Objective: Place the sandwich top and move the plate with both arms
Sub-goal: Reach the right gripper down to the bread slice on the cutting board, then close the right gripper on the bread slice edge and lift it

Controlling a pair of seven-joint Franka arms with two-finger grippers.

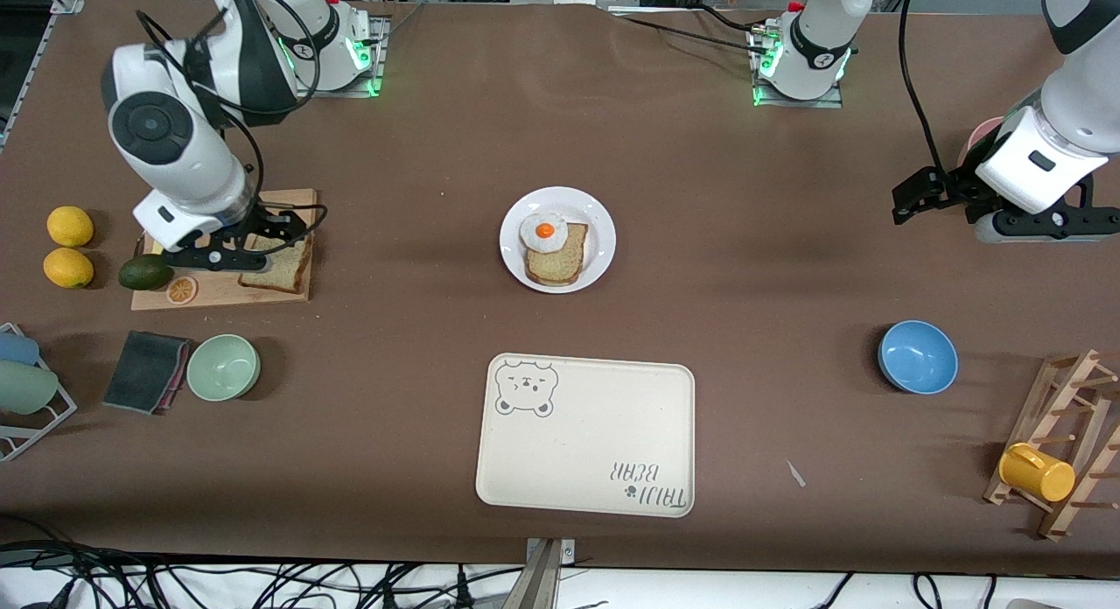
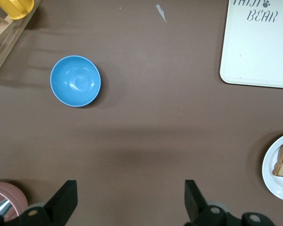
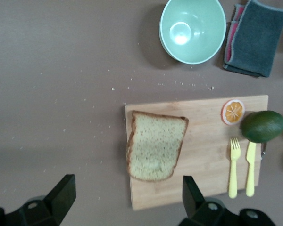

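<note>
The sandwich top (image 1: 278,268) (image 3: 155,146), a speckled slice with a brown crust, lies flat on a wooden cutting board (image 1: 219,290) (image 3: 203,174) toward the right arm's end of the table. My right gripper (image 1: 278,227) (image 3: 127,195) hangs open over the board's edge just beside the slice, with nothing between its fingers. At the table's middle, the white plate (image 1: 595,215) (image 2: 273,181) carries a smaller bread slice (image 1: 560,261) with a fried egg (image 1: 543,231) on it. My left gripper (image 1: 927,198) (image 2: 130,197) waits open over bare table at the left arm's end.
A cream bear-print tray (image 1: 595,443) (image 2: 259,52) lies nearer the front camera than the plate. A blue bowl (image 1: 918,356) (image 2: 75,81) and a wooden rack with a yellow cup (image 1: 1037,472) stand toward the left arm's end. A green bowl (image 1: 223,367), an avocado (image 1: 144,272) and a cloth (image 1: 144,371) surround the board.
</note>
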